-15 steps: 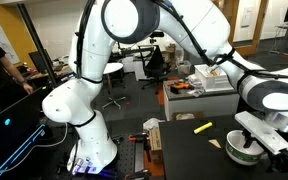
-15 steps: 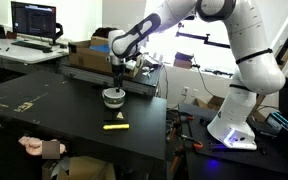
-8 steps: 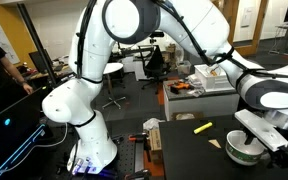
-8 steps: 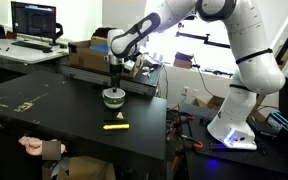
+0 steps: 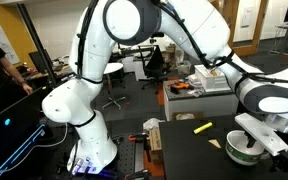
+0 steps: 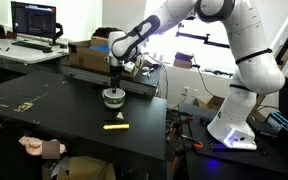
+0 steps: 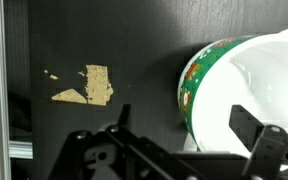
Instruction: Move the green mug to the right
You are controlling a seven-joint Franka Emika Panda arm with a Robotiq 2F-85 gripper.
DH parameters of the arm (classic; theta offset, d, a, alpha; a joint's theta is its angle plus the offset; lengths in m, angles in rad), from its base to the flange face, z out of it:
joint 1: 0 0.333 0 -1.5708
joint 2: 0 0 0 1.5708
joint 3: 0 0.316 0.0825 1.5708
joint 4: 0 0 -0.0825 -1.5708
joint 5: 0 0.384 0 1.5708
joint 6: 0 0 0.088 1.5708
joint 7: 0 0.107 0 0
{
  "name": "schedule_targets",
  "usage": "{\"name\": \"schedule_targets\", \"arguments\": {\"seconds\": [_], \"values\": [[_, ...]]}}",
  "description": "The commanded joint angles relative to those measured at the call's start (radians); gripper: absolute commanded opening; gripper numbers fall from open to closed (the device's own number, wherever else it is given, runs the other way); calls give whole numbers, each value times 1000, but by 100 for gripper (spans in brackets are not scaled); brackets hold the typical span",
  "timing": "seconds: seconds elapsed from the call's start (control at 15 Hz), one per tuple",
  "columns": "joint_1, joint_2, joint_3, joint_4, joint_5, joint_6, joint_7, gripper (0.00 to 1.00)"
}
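The Robotiq gripper (image 7: 178,112) pointed straight down with its jaws spread. In the wrist view one finger (image 7: 256,132) hung over the white inside of the green mug (image 7: 234,85) and the other stood outside the green wall, so the rim ran between them. It held nothing that I could see. That view cuts off the pads, so whether either already touched the wall I could not tell.

The move turned on this relation: the mug sat off to one side of the gripper (image 6: 114,82) rather than directly under it, and the near wall, not the whole bowl, lay in the gap. The mug is round, so it gave no long axis to line up with, and its handle could not be made out in any view. A close on the wall followed by a sideways carry looked like the likely next step.

In both exterior views the mug (image 6: 114,97) (image 5: 242,150) stood upright on the black table (image 6: 44,110), apart from the yellow marker (image 6: 114,126) (image 5: 202,127). In an exterior view it lay beyond the marker, toward the table's far edge. A tan scuffed patch (image 7: 84,85) on the tabletop lay just beside the mug's outer wall.
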Motion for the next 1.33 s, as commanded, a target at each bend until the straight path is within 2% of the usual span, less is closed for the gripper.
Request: {"name": "schedule_targets", "arguments": {"seconds": [0.0, 0.07, 0.13, 0.73, 0.87, 1.27], "values": [[-10, -2, 11, -36, -4, 93, -10, 100], [-14, 3, 15, -40, 0, 110, -13, 75], [-14, 8, 17, -45, 1, 128, -10, 74], [1, 7, 25, -110, -13, 243, 11, 5], [4, -10, 27, -138, -13, 279, 14, 1], [3, -45, 33, -196, -12, 351, 23, 3]]}}
